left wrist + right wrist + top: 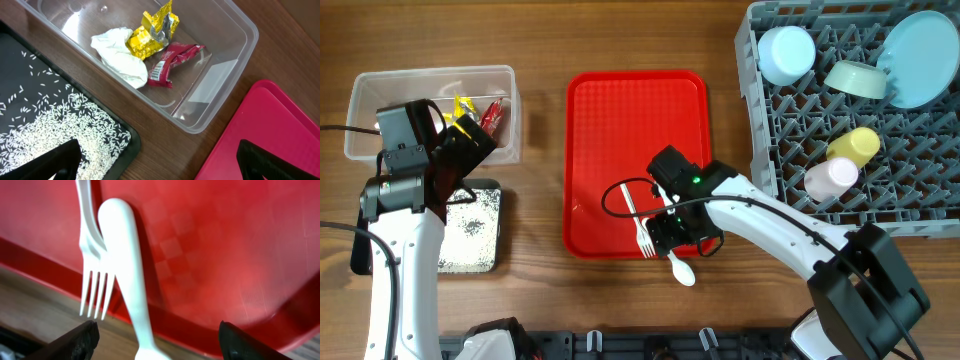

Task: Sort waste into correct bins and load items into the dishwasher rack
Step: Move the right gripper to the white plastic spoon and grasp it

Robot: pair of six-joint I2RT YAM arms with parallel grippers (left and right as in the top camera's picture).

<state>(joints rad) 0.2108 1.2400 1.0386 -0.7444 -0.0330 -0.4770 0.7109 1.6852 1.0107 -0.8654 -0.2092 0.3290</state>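
Observation:
A white fork (95, 280) and a white spoon (125, 270) lie side by side over the front rim of the red tray (635, 120), with the spoon's bowl (683, 270) on the wood. My right gripper (155, 340) is open. It straddles the spoon's handle without touching it, and the fork tines are near its left finger. My left gripper (160, 167) is open and empty, above the table between the black tray (20, 65) with white crumbs and the clear tub (225, 100). The tub holds a white tissue (120, 55), yellow foil (150, 37) and a red wrapper (170, 62).
The grey dishwasher rack (770, 150) at the right holds a white cup (787, 52), a pale green bowl (856, 78), a light blue plate (920, 58), a yellow cup (855, 145) and a pale cup (830, 178). My right arm crosses the table from the front right.

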